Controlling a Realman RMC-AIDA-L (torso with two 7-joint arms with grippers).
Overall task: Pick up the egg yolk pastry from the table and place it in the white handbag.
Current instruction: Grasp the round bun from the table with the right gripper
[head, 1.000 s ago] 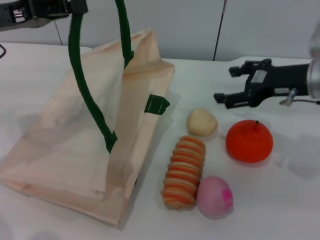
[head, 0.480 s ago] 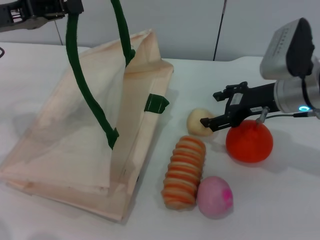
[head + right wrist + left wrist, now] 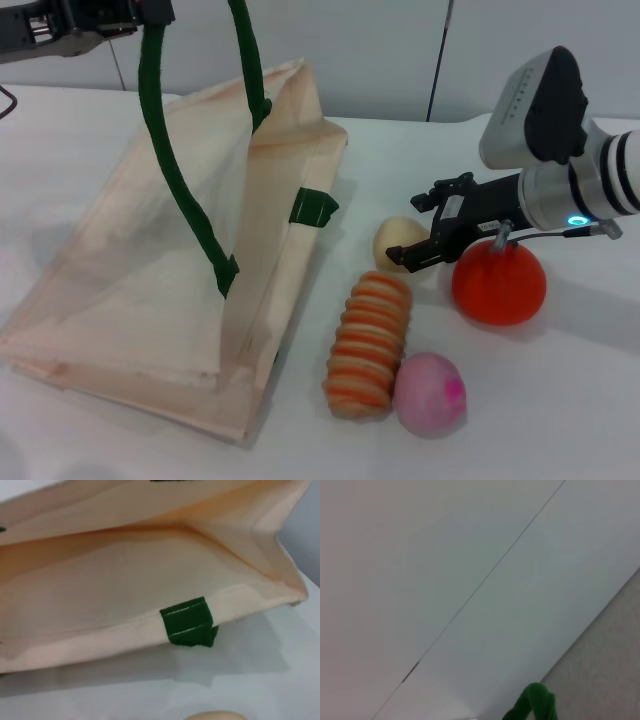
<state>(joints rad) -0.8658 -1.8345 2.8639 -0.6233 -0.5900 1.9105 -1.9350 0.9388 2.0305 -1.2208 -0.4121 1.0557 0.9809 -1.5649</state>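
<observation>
The egg yolk pastry point(image 3: 394, 236), a small cream-yellow lump, lies on the white table right of the white handbag point(image 3: 150, 260). My right gripper point(image 3: 414, 231) is open, with one finger behind the pastry and one in front of it. A sliver of the pastry point(image 3: 215, 716) shows at the edge of the right wrist view, below the bag's open mouth point(image 3: 125, 580). My left gripper point(image 3: 100, 20) at the top left holds the bag's dark green handle point(image 3: 170, 150) up. The handle's end also shows in the left wrist view point(image 3: 532, 705).
An orange fruit point(image 3: 498, 282) sits right beside the pastry, under my right wrist. A striped orange-and-cream roll point(image 3: 368, 345) and a pink ball point(image 3: 430, 393) lie in front of the pastry. A green tab point(image 3: 314, 207) marks the bag's near edge.
My right gripper has moved left and down from above the orange fruit to the pastry, and its fingers now straddle it. The left gripper and bag have barely shifted.
</observation>
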